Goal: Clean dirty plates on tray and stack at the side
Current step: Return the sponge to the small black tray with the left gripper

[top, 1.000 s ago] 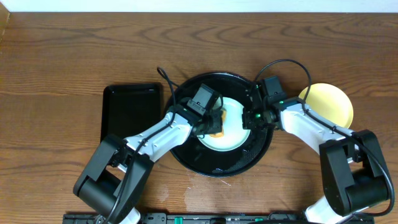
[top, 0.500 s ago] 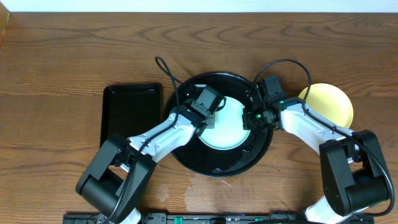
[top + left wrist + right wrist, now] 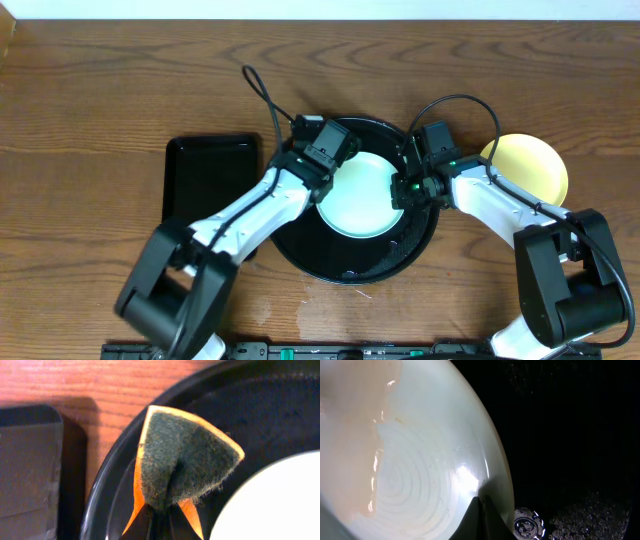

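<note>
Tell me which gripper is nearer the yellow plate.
Right. The right gripper grips the right edge of the mint plate, just left of the yellow plate. The left gripper, holding a sponge, sits at the far left of the round tray.

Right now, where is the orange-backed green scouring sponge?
Left wrist view: the sponge is pinched in the left pincer over the round black tray's left side, between its rim and the pale mint plate.
</note>
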`<action>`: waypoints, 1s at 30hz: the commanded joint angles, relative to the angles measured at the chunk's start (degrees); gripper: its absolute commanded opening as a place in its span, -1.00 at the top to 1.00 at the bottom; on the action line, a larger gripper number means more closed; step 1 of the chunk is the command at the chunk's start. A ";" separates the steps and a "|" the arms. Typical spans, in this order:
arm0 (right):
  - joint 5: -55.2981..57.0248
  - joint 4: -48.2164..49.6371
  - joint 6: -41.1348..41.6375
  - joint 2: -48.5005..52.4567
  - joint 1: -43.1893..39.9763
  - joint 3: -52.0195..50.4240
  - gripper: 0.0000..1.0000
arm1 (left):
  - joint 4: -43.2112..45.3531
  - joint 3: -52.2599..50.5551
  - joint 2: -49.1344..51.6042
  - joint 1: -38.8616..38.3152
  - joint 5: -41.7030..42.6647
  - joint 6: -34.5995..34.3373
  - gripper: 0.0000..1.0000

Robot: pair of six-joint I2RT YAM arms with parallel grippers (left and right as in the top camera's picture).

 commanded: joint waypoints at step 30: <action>1.18 -3.61 -5.68 -12.63 -4.52 -0.55 0.53 | -6.49 -8.11 -12.66 27.50 49.83 8.15 -0.01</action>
